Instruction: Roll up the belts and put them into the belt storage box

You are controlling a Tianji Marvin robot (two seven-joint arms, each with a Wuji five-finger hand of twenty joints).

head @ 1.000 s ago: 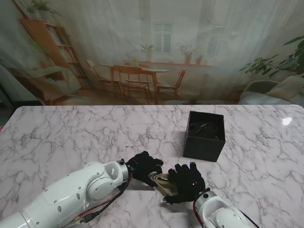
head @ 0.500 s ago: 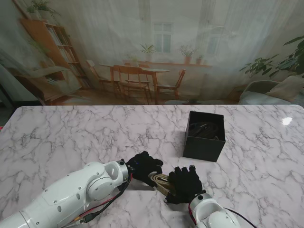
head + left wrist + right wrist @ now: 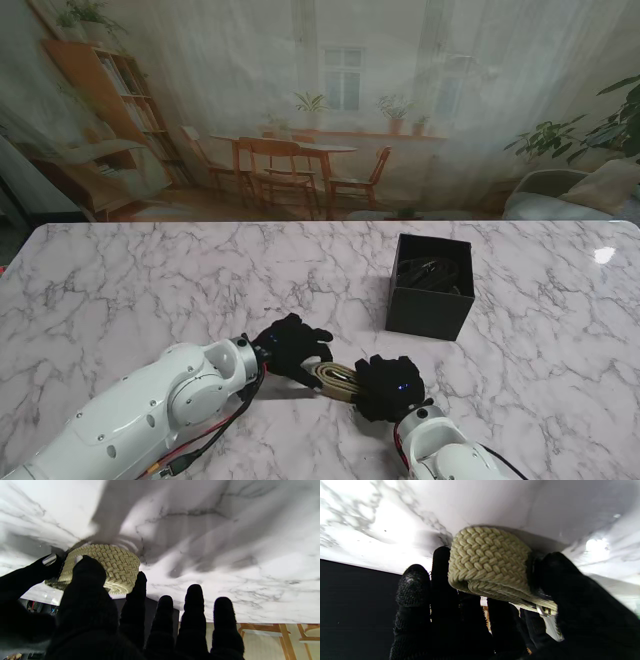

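A beige woven belt (image 3: 335,378) lies partly rolled on the marble table between my two black-gloved hands. My left hand (image 3: 290,345) is at its left end; in the left wrist view the roll (image 3: 112,562) sits between thumb and index finger, with the other fingers (image 3: 193,605) straight and spread. My right hand (image 3: 388,385) is curled over the right end. In the right wrist view the roll (image 3: 490,560) is gripped between the thumb (image 3: 560,580) and the fingers. The black storage box (image 3: 428,310) stands farther away to the right, with a dark belt (image 3: 432,272) inside.
The white marble table (image 3: 150,290) stretches to the left and the far side of my hands. Its near edge is out of view. A printed room backdrop rises beyond the far edge.
My right hand's fingers have curled in over the belt's right end. My left hand has shifted slightly left and away from me, so more of the belt shows between the hands.
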